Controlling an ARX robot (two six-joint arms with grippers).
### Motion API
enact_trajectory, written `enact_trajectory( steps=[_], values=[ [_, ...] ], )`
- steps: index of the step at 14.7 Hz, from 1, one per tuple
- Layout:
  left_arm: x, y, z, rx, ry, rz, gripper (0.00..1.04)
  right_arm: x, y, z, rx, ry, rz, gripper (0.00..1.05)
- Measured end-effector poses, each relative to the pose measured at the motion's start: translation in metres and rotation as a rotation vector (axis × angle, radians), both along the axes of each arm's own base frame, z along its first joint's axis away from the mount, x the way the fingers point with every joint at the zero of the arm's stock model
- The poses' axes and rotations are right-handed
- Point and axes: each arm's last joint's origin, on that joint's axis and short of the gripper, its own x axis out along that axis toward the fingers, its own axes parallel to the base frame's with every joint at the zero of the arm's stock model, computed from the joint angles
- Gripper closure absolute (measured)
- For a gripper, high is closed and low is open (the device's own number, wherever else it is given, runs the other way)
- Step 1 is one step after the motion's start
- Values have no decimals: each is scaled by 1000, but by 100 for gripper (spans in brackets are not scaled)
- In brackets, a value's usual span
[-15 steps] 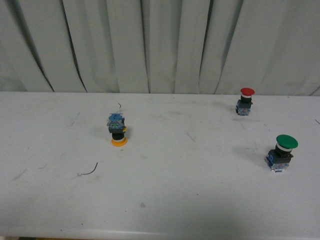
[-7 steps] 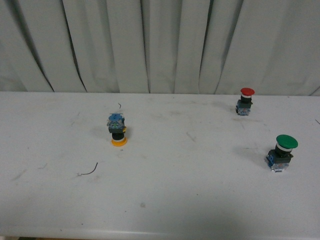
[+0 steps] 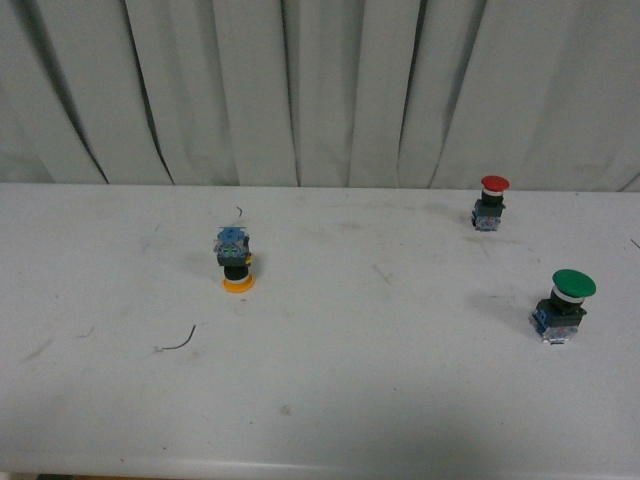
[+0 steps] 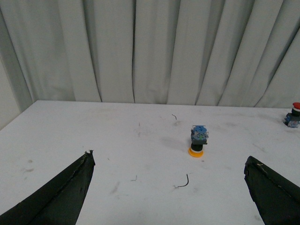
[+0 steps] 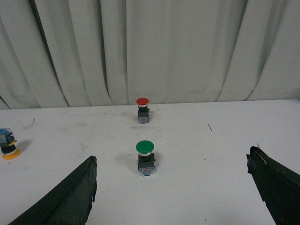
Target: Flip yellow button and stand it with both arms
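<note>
Your left gripper (image 4: 168,156) is spread wide: in the left wrist view its two pointed black fingers (image 4: 61,197) stand far apart with nothing between them but bare tabletop. Your right gripper (image 5: 172,154) is spread just as wide and also holds nothing. Neither arm shows in the front view.

You will find the yellow button (image 3: 236,262), a small plastic push button with a round yellow-orange cap, a black collar and a blue and clear contact block, left of centre in the front view. It stands upside down, with the cap flat on the white table (image 3: 330,400) and the blue block on top. Both grippers are well apart from it.

At the upper right of the front view stands a small red-capped push button (image 3: 491,203), cap up. Below it, near the right edge, is a larger green-capped push button (image 3: 565,305), also cap up. A thin dark curl of wire (image 3: 180,342) lies on the table at the lower left of the yellow button. Pale grey pleated curtains (image 3: 320,90) fill the top of the frame behind the table.
</note>
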Motion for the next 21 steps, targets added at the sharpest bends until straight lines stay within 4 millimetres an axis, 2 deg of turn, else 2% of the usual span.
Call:
enact_trajectory(
  steps=[9,11,12,15,19,21],
  values=[
    [0,0,0,0,0,0,7,0,0,0,0,0,0,6],
    [1,-3,0,-59,244,101,7,0,0,0,0,0,-2,6],
    [7,-4,6,-92,289,139,7,0,0,0,-1,0,1,6],
    [25,1,20,-141,231,176,7,0,0,0,-1,0,0,6],
    [85,-2,39,-152,199,56,7,0,0,0,-1,0,0,6],
    [101,-3,44,-147,187,51,7,0,0,0,-1,0,0,6]
  ],
)
